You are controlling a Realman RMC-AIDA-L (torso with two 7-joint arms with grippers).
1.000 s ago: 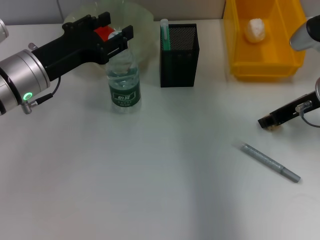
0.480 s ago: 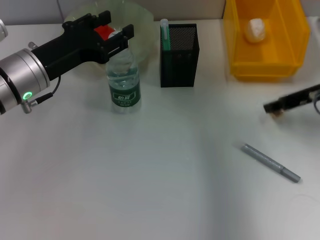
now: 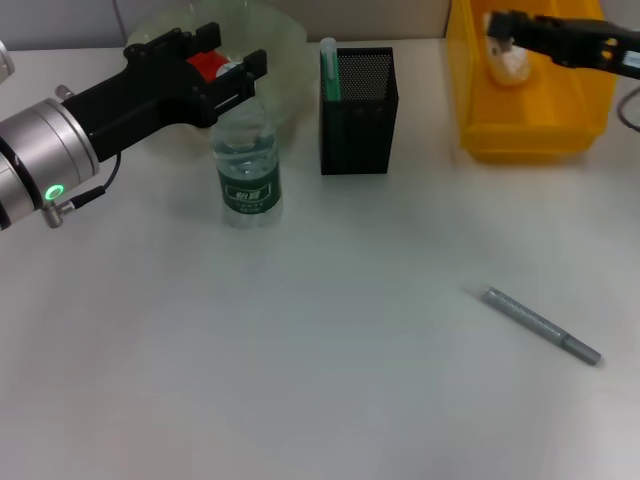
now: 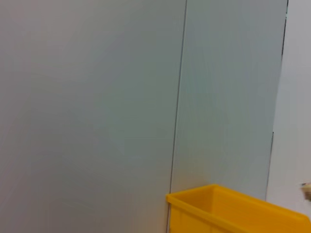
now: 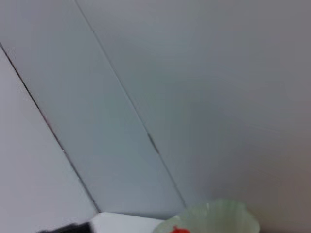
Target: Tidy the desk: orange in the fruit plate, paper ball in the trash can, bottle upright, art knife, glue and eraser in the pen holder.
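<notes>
Left gripper (image 3: 232,62) fingers parted astride upright bottle (image 3: 248,160) cap, orange (image 3: 207,65) in fruit plate (image 3: 285,40) behind. Right gripper (image 3: 498,27) over trash can (image 3: 530,135), paper ball (image 3: 513,62) beneath; fingers closed on a small object. Pen holder (image 3: 358,115) between; art knife (image 3: 541,325) on tabletop (image 3: 300,350).

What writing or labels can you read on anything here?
Bottle: its dark green label carries pale characters, too small and blurred to read.
Pen holder, trash can, grey pen-like tool: no writing visible.
Nothing else shows any text.
</notes>
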